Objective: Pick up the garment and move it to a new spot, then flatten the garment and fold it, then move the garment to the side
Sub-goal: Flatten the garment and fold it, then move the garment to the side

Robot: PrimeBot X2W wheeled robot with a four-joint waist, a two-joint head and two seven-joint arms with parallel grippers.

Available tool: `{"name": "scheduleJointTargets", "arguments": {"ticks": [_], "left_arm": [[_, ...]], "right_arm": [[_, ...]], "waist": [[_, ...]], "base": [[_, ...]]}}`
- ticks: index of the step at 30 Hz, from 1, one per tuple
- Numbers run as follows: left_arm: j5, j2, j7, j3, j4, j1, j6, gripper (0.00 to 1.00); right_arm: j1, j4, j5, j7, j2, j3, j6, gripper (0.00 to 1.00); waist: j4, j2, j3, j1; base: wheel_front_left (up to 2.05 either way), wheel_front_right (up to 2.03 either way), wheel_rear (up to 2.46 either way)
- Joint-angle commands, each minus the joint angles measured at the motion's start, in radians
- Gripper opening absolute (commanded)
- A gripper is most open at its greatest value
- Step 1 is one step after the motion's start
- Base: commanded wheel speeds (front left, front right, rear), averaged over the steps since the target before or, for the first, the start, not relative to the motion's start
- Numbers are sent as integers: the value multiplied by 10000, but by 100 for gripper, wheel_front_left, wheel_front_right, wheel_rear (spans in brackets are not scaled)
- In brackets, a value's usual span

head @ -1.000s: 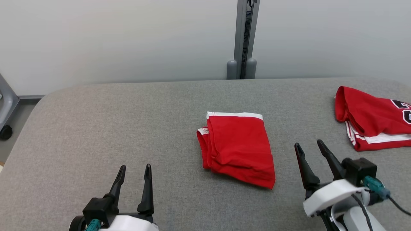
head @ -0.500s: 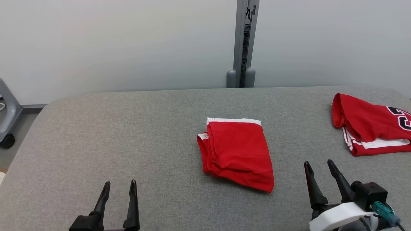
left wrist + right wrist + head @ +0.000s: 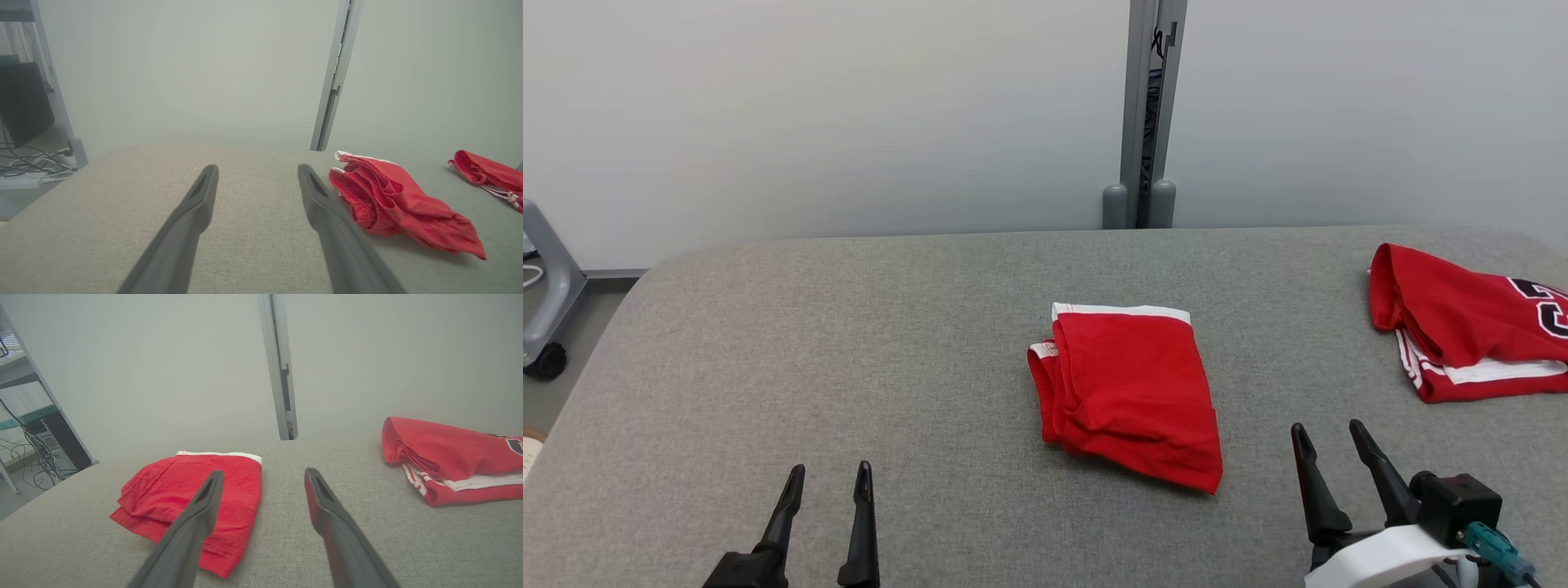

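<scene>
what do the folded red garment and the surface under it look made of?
Garment: soft matte cloth, probably a light sports fabric; it creases and sags, with stitched hems and a white band along one edge.
Surface: grey matte woven fabric, like upholstery; a fine weave shows, and the rounded edges hint at padding underneath.
</scene>
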Motion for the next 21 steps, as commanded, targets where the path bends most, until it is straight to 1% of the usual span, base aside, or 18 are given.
{"name": "scheduleJointTargets", "arguments": {"ticks": [1,6,10,12,15,18,21], "left_arm": [[81,36,-32,12,-30,28,-10,100],[102,36,-32,-33,-3,-11,-10,100],[136,37,-30,-85,49,-116,-22,100],[143,35,-30,-138,102,-183,-44,100],[48,38,-32,-242,318,-278,-73,100],[86,35,-30,-348,417,-374,-126,100],[106,40,-32,-448,509,-542,-166,100]], "right_arm": [[23,11,59,-8,12,19,-3,100],[-17,73,179,-6,75,26,-3,100],[-175,498,547,-7,127,257,-1,100],[-468,996,884,-7,114,533,-1,100],[-1058,1909,1790,-5,97,938,-1,100],[-1859,2893,3103,168,123,1153,-1,100],[-2647,3774,3961,415,38,1414,-1,100]], "waist": [[3,0,-7,0],[59,0,9,0],[126,0,78,0],[183,0,153,0],[258,0,264,0],[389,0,376,0],[581,0,533,0]], "base": [[0,0,0],[0,0,0],[0,0,0],[0,0,0],[0,0,0],[0,0,0],[0,0,0]]}}
